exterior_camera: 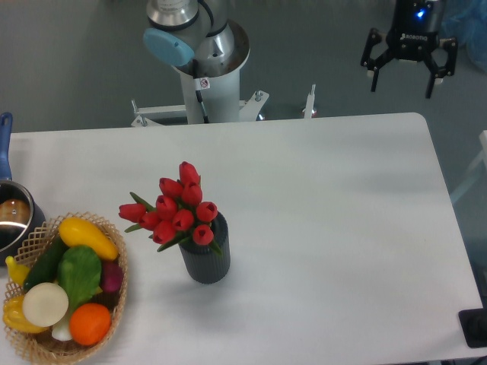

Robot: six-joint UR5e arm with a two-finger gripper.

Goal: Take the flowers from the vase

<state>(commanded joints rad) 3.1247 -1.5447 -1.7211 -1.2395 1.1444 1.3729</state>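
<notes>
Pincer [403, 79] spread, far from red tulips [176, 210] in ribbed dark vase [205, 258] on tabletop [327, 228]; risk: off-centre stem grasp w/ sideways pull may tip vase.

A wicker basket [114, 319] of fruit and vegetables sat at the table's [342, 228] front left corner, a blue-handled metal pot [11, 217] just behind it.

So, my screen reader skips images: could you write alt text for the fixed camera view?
A bunch of red tulips stands in a short, dark, ribbed vase on a white table. The open black two-finger tool hangs beyond the table's far right corner.
</notes>
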